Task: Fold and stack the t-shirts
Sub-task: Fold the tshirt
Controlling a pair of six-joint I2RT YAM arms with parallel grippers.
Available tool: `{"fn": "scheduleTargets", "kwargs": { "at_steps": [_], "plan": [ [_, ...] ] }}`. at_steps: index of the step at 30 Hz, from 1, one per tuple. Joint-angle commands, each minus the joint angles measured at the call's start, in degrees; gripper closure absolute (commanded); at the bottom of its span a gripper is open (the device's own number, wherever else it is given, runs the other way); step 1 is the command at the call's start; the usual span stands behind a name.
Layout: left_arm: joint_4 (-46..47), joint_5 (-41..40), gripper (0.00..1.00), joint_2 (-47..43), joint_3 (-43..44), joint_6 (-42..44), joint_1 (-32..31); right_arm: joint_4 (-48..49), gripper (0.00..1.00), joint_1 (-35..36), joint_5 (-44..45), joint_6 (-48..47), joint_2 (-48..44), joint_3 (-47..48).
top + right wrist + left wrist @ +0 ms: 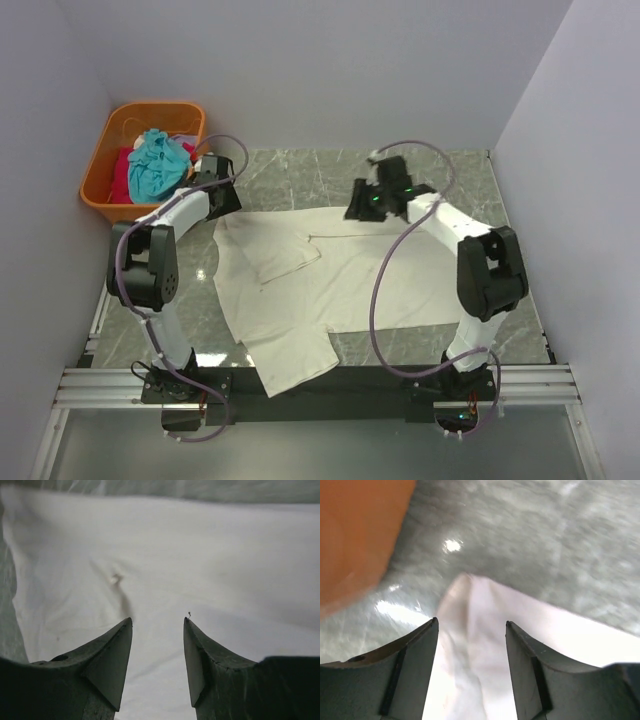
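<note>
A large cream t-shirt (340,280) lies spread on the marble table, one sleeve hanging over the near edge. My left gripper (222,208) hovers over its far left corner, next to the basket. In the left wrist view that gripper (471,623) is open, and the cloth corner (545,635) lies below the gap, ungripped. My right gripper (358,212) is at the shirt's far edge. It stands open (157,620) over flat cream cloth (200,555). A teal t-shirt (155,165) and a red t-shirt (120,175) sit bunched in the basket.
An orange plastic basket (100,190) stands at the far left corner, close to the left wrist; its wall (355,535) fills the left wrist view's upper left. White walls close in at the back and on both sides. Bare marble (460,180) shows beyond the shirt.
</note>
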Motion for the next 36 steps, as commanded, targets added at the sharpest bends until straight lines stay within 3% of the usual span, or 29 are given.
{"fn": "scheduleTargets", "kwargs": {
  "at_steps": [1,7,14,25,31,36],
  "plan": [
    [-1.6,0.28,0.38,-7.39,1.95,-4.53,-2.38,2.87,0.47,-9.53,-1.23,2.26,-4.17,-0.82],
    [0.08,3.88,0.49,-3.46,4.76,-8.05,-4.84,8.22,0.51,-24.99,-9.13,9.11,2.33,0.15],
    [0.25,3.18,0.55,7.01,9.07,-8.05,-4.84,11.32,0.52,-34.24,-9.68,14.66,11.56,2.78],
    [-2.03,4.93,0.54,18.43,16.18,-7.97,-4.76,-3.86,0.53,-37.95,-0.11,13.35,22.46,16.39],
    [-3.61,6.61,0.52,24.32,23.83,-7.44,-4.76,-11.87,0.53,-38.65,3.14,11.07,29.14,29.92],
    [-4.23,8.45,0.47,27.06,31.56,-7.0,-4.76,-12.33,0.52,-39.35,4.56,9.22,30.55,34.07]
  ]
}}
